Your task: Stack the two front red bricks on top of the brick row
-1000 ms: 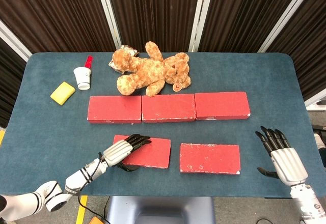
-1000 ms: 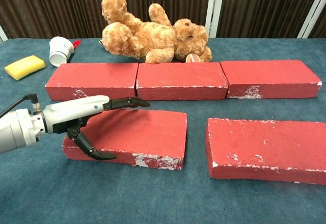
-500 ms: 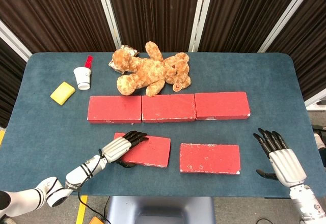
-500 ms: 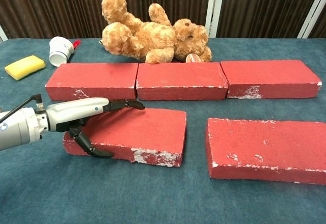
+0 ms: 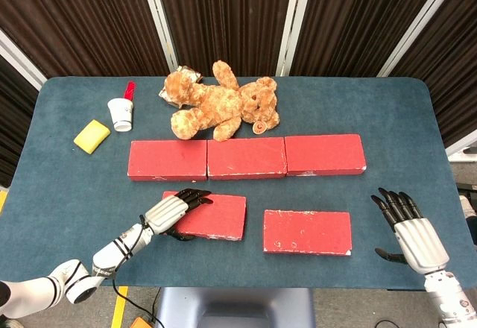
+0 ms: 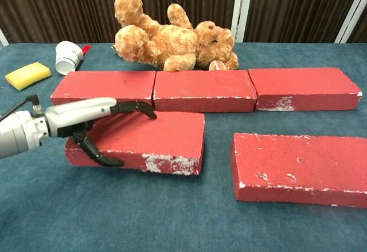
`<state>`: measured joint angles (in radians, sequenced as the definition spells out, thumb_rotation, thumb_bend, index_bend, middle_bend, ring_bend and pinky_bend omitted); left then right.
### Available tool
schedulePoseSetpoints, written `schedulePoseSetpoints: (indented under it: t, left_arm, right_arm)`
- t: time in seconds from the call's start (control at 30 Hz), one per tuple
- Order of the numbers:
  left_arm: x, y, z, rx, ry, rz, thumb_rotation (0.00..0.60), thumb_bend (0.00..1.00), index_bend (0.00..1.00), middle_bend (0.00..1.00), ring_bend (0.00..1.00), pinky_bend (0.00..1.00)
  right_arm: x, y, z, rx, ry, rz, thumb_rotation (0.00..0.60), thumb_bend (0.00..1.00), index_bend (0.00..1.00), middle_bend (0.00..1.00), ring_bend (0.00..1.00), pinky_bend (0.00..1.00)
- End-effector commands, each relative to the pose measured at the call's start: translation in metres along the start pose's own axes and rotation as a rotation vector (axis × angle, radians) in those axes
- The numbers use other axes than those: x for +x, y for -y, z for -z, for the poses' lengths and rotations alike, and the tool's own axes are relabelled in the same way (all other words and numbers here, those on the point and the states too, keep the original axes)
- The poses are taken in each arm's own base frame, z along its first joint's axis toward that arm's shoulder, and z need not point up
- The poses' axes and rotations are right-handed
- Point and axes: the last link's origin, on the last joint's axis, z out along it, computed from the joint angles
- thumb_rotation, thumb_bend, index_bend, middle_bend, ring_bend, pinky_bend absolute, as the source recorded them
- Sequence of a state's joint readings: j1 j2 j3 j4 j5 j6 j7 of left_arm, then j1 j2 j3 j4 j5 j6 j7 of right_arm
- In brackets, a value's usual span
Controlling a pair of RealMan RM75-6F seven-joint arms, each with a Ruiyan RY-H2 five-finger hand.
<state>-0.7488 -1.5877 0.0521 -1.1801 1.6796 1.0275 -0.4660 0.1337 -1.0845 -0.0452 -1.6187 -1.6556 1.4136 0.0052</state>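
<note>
The left hand reaches in low from the near left, fingers over and thumb under, clamped. The right hand hovers at near right, fingers spread, holding nothing.

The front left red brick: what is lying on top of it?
The left hand grips the front left red brick: dark fingers rest on its top, the thumb on its near side. The brick surface under the hand is covered.

I can read no text, label, brand or number anywhere here; the small round tag on the brown plush teddy bear is too small to make out.
</note>
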Motion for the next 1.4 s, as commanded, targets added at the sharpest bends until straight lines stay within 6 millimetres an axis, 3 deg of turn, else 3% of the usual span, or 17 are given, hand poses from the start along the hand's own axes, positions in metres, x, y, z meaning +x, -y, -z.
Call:
schedulePoseSetpoints:
  t: [0.03,0.27,0.5,0.9,1.4]
  left_arm:
    - [0.021,-0.001,0.002,0.001,-0.072,-0.035,0.6,0.34,0.17,0.53,0.63,0.94]
    - [0.07,0.009,-0.01,0.074,-0.201,-0.183,0.6,0.34,0.17,0.53,0.64,0.94]
    - [0.102,0.035,-0.045,0.188,-0.217,-0.2,0.6,0.34,0.16,0.52,0.64,0.94]
    - [0.102,0.046,-0.083,0.195,-0.184,-0.101,0.6,0.34,0.16,0.52,0.63,0.92]
    - [0.086,0.032,-0.088,0.12,-0.158,-0.051,0.6,0.34,0.14,0.51,0.62,0.92]
  right_arm:
    - [0.001,-0.001,0.0,-0.002,-0.001,-0.002,0.6,0.12,0.0,0.0,0.0,0.0]
    - [0.002,-0.004,-0.003,-0.013,0.003,-0.004,0.6,0.12,0.0,0.0,0.0,0.0]
    - [0.004,-0.008,-0.008,-0.038,-0.005,-0.012,0.6,0.12,0.0,0.0,0.0,0.0]
    - [0.003,-0.015,-0.018,-0.082,0.001,-0.017,0.6,0.12,0.0,0.0,0.0,0.0]
    - [0.004,-0.017,-0.018,-0.087,0.002,-0.021,0.6,0.12,0.0,0.0,0.0,0.0]
